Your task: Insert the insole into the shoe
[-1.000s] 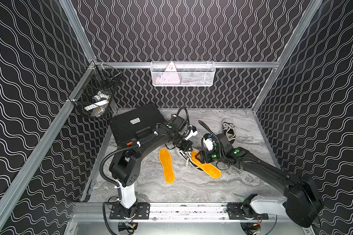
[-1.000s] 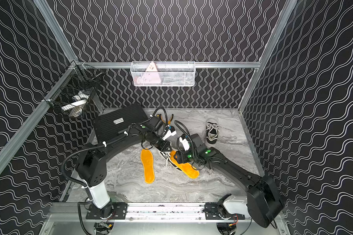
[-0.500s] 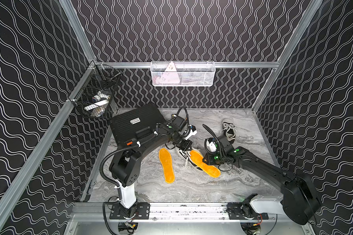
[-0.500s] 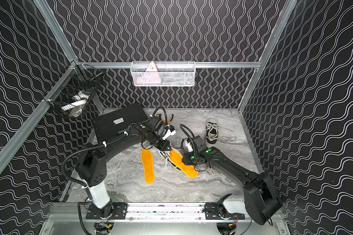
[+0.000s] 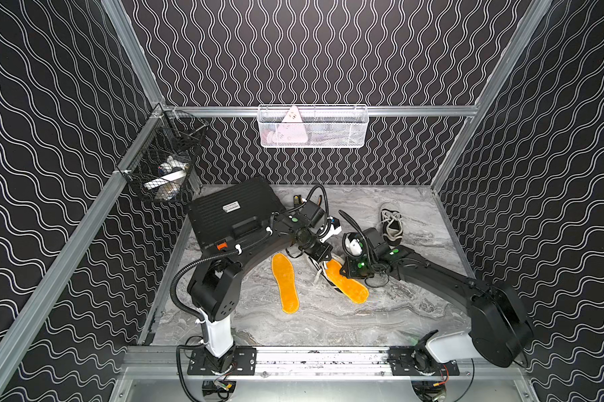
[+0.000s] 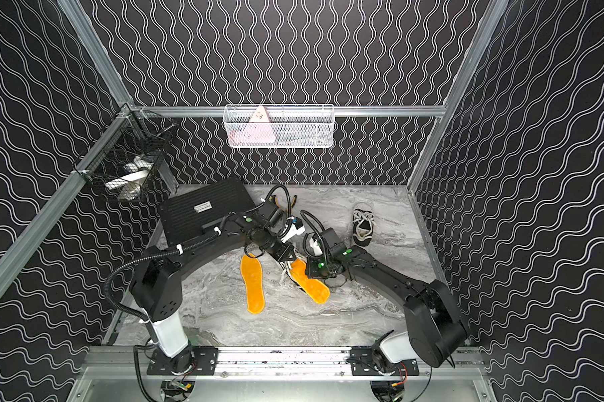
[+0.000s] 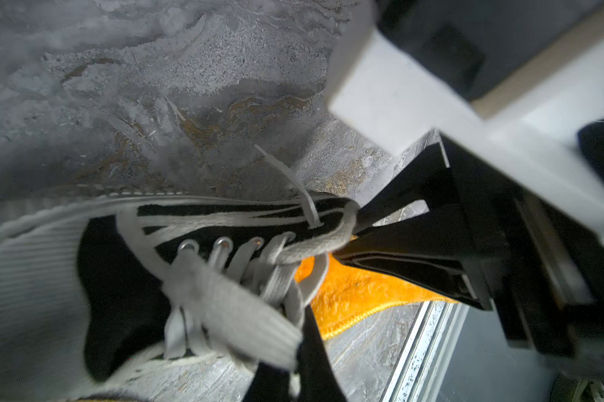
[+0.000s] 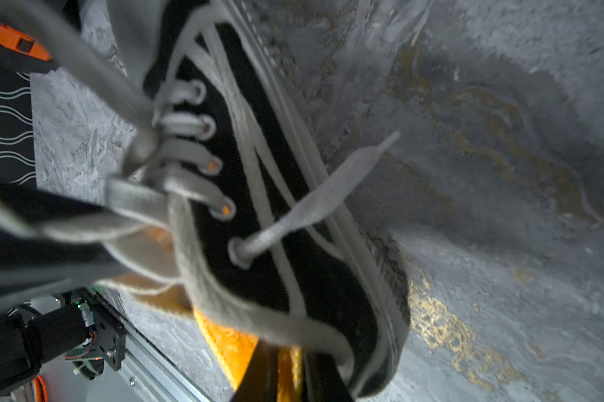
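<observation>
**Item:** insole (image 5: 349, 287), orange, soft-faced.

**Location:** we find it mid-table (image 5: 328, 323). Its fore end is tucked under the laces (image 7: 224, 306) of the black shoe (image 7: 119, 278), and the greater part lies out past the heel opening. A spare insole (image 5: 286, 282) lies flat just beside it. A second shoe (image 5: 391, 226) sits well apart at the back.

**Holders:**
- Left gripper (image 5: 325, 258): jaws fully closed. We judge it to be pinching the shoe at its laced throat.
- Right gripper (image 7: 358, 227): jaws drawn near together at the heel opening, with orange showing between its fingers (image 8: 259, 379). We cannot tell whether they have closed home, or whether they are on the insole or the collar rim.

**Orientation:** the long axis runs diagonally in both top views, roughly in line with the shoe. The free heel end points toward the base rail (image 5: 328, 355) and the robot's right. The fore end points into the shoe, toward the back left. The orange face is up.

**Hazards, as we judge them:**
- The soft insole buckles at the throat if pushed flat.
- Loose laces snag the fingers.
- The shoe skids on the smooth table should the left pinch slip.
- The two grippers, working close together, knock each other.
</observation>
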